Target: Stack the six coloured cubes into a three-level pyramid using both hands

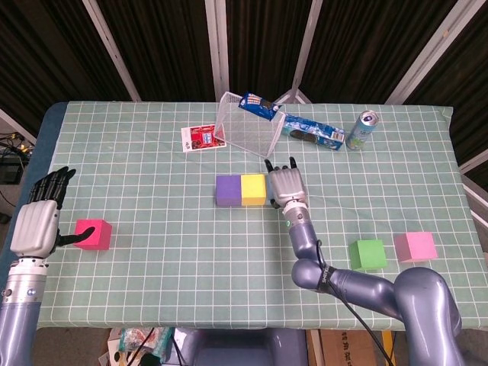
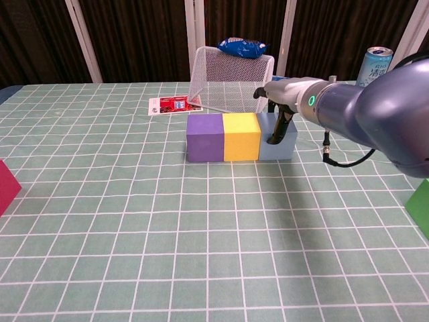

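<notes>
We saw the metal right hand (image 2: 285, 100) resting downturned fingers (image 2: 276, 131) on a matte blue cube (image 2: 281, 144); grip unclear. The left hand (image 1: 36, 225) lay spread, empty, beside a pink cube (image 1: 93, 234).

Three touching cubes (image 2: 240, 136) in a row before the basket (image 2: 232, 78).

The right hand (image 2: 280, 100) grips the grey-blue cube (image 2: 277, 137) — touching the yellow cube (image 2: 241, 136), purple cube (image 2: 204, 137) alongside.
</notes>
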